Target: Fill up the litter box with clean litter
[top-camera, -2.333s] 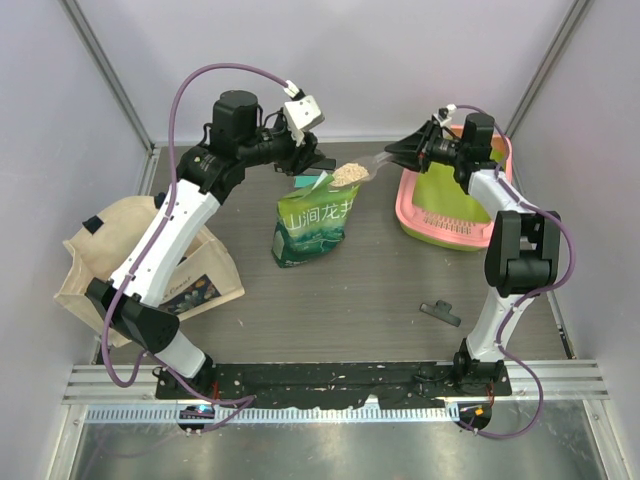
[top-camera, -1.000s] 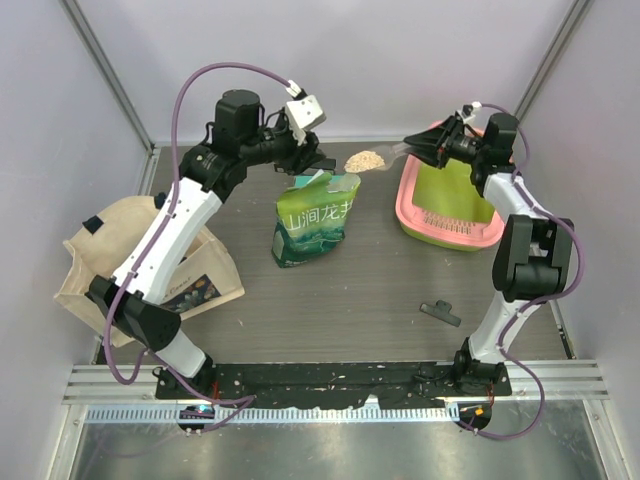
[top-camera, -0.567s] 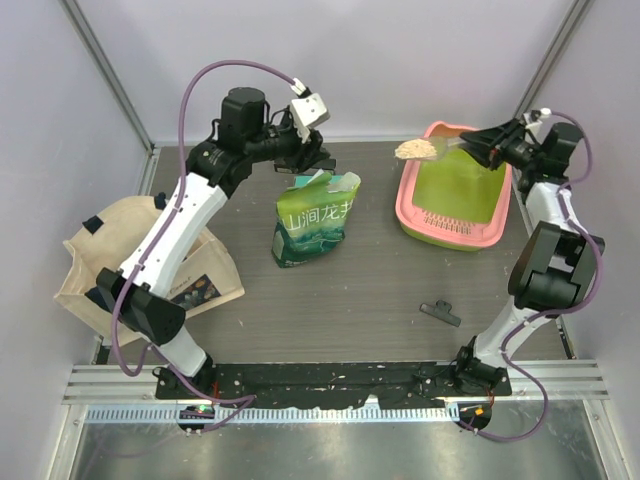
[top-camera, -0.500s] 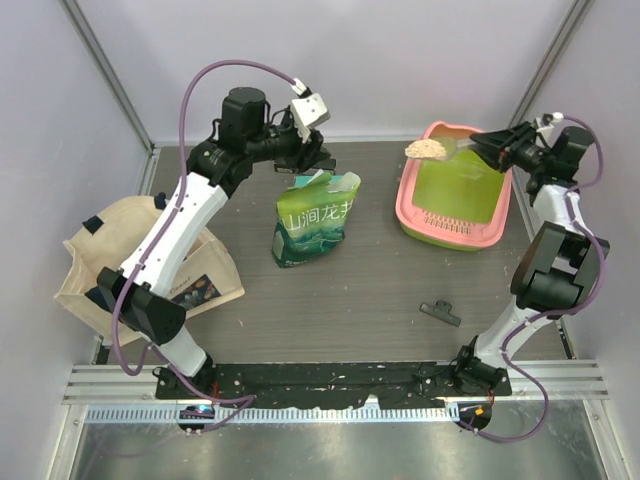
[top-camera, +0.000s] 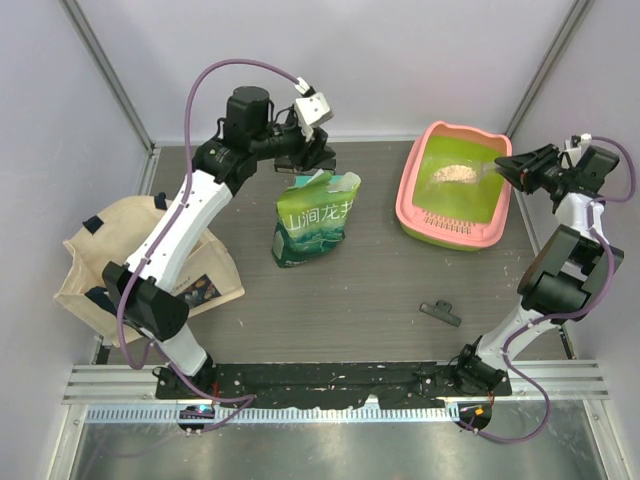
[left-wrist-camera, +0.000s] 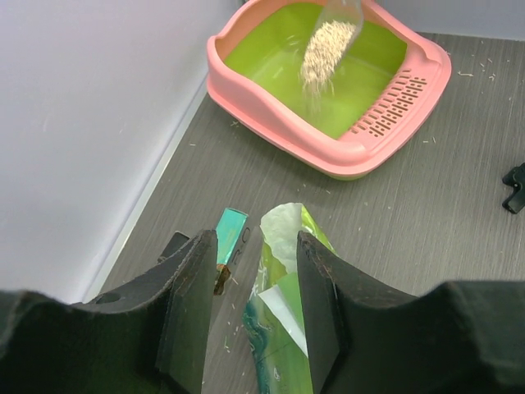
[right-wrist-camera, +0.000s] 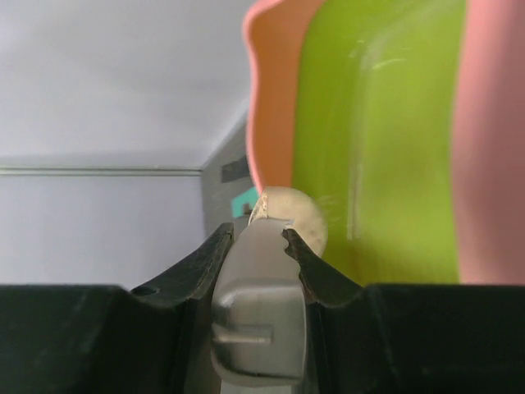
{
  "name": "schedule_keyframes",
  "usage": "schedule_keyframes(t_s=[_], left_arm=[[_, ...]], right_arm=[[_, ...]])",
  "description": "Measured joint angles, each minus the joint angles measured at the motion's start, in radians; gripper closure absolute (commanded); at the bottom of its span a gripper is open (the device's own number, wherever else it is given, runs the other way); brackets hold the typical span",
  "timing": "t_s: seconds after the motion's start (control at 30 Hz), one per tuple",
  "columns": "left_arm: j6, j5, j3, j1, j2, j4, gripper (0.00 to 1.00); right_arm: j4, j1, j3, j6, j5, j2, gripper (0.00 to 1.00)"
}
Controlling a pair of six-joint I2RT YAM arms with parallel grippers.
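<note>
The litter box (top-camera: 447, 240), pink rim and lime-green basin, sits at the back right; it also shows in the left wrist view (left-wrist-camera: 271, 97) and the right wrist view (right-wrist-camera: 272, 107). My right gripper (top-camera: 512, 166) (right-wrist-camera: 258, 230) is shut on the handle of a clear scoop (right-wrist-camera: 261, 279), reaching in from the box's right side. The scoop's bowl hangs over the basin, tilted, and clean litter (top-camera: 455, 172) (left-wrist-camera: 322, 53) spills from it into the basin. My left gripper (top-camera: 315, 160) (left-wrist-camera: 256, 238) stands open just above the torn top of the green bag (top-camera: 315, 225) (left-wrist-camera: 287, 328).
A beige tote bag (top-camera: 110, 260) lies at the left edge. A black clip (top-camera: 440, 312) lies on the table in front of the litter box. A small teal piece (left-wrist-camera: 231, 230) lies behind the green bag. Walls stand close behind and beside the litter box.
My right arm has carried the loaded scoop rightward from above the green bag to over the litter box, where litter now pours out. The left gripper has barely moved.
</note>
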State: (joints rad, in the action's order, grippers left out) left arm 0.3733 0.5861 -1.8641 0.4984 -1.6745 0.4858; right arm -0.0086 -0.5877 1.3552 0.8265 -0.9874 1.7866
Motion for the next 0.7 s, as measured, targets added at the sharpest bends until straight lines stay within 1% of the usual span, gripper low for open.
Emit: schedule_keyframes(t_s=[0.13, 0.2, 0.33, 0.4, 0.47, 0.5, 0.6, 0.67, 0.7], left_arm=[[0.000, 0.002, 0.005, 0.000, 0.000, -0.016, 0.50], [0.000, 0.002, 0.014, 0.000, 0.001, -0.018, 0.50], [0.001, 0.003, 0.069, 0.000, 0.020, -0.016, 0.47], [0.001, 0.003, 0.095, 0.000, 0.032, -0.013, 0.45], [0.002, 0.005, 0.120, 0.000, 0.047, -0.009, 0.43], [0.002, 0.006, 0.128, 0.000, 0.055, -0.004, 0.41], [0.006, 0.010, 0.137, 0.000, 0.067, 0.010, 0.39], [0.011, 0.011, 0.137, 0.000, 0.074, 0.023, 0.38], [0.017, 0.011, 0.137, 0.000, 0.079, 0.034, 0.38]], right_arm=[[-0.152, 0.002, 0.003, -0.177, 0.120, -0.014, 0.99], [-0.199, 0.004, 0.003, -0.242, 0.191, -0.033, 0.99], [-0.258, 0.039, 0.005, -0.390, 0.343, -0.106, 0.99], [-0.274, 0.084, 0.006, -0.480, 0.423, -0.151, 0.99], [-0.277, 0.174, 0.009, -0.586, 0.540, -0.204, 0.99], [-0.275, 0.240, 0.009, -0.660, 0.605, -0.233, 0.99], [-0.236, 0.403, 0.002, -0.826, 0.739, -0.293, 0.99], [-0.200, 0.490, -0.005, -0.911, 0.798, -0.322, 0.99], [-0.191, 0.506, -0.004, -0.937, 0.818, -0.328, 0.99]])
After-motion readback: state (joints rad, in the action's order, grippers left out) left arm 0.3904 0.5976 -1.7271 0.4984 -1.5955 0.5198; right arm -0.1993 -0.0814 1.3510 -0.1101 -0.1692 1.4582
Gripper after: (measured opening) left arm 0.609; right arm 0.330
